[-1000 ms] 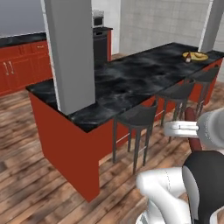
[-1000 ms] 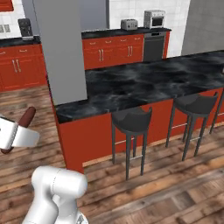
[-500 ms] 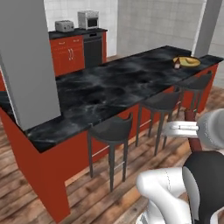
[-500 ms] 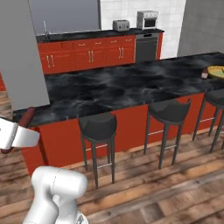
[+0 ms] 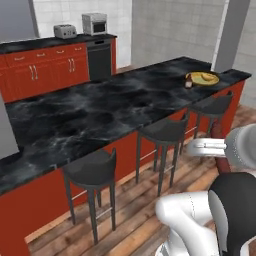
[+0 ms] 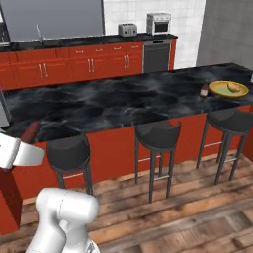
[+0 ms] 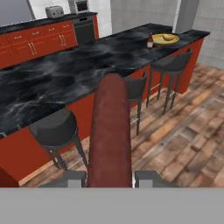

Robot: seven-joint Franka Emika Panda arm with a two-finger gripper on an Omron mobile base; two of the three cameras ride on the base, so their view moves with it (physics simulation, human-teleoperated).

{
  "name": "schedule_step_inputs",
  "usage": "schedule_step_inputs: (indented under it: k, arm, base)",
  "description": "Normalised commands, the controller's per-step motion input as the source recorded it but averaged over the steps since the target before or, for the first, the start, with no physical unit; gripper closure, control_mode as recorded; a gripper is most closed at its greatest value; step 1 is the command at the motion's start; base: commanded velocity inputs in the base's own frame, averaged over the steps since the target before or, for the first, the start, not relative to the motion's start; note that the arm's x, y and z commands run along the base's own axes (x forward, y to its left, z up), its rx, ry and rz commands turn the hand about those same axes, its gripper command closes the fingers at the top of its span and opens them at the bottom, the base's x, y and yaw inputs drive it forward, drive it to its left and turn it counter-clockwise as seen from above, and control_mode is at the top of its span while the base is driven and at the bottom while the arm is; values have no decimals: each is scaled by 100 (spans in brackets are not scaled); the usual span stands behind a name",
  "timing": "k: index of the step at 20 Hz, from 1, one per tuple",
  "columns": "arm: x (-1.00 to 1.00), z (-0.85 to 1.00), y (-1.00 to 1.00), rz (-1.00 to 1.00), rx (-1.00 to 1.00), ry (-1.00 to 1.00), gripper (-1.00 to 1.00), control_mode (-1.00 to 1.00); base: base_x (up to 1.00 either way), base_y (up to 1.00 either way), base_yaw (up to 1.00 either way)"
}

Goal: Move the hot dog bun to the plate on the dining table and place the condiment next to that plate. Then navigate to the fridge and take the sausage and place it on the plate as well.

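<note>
Gripper (image 7: 109, 178) is clamped on the sausage (image 7: 110, 135), finger tips (image 7: 73, 178) pressed to either side of its middle, so the sausage sticks out on both sides of the grip. Right base view shows the sausage tip poking up beside the white hand at far left; left base view shows the gripper (image 5: 216, 148) at the right edge, above the wood floor and short of the dining table (image 5: 100, 107).

Plate (image 6: 228, 88) sits near the far end of the dining table, with the hot dog bun (image 6: 232, 87) lying on it and the condiment (image 6: 204, 89) upright just beside its rim. So only the sausage is left to deliver.

Risks from here:
- Grip sits near the middle of a long round thing; a swing or a sudden base stop could make it pivot or slip out onto the floor.
- Three stools (image 6: 158, 135) stand along the near side of the table, between base and plate; driving in close could bump one.
- Condiment stands right at the plate edge; a low or sideways approach could tip it over.
- Bun takes up part of the plate; a release too near the rim could let the sausage roll off onto the marble.
- Plate is well apart from the gripper now, so a release before the base closes in would miss.
</note>
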Motion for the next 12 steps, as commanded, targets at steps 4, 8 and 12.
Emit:
schedule_step_inputs:
  k: [4,8,12]
  arm:
    - [0,0,0,0,0,0,100,100]
    - [0,0,0,0,0,0,100,100]
    - [0,0,0,0,0,0,100,100]
  base:
    - [46,-100,11]
    - [46,-100,12]
    - [48,-100,13]
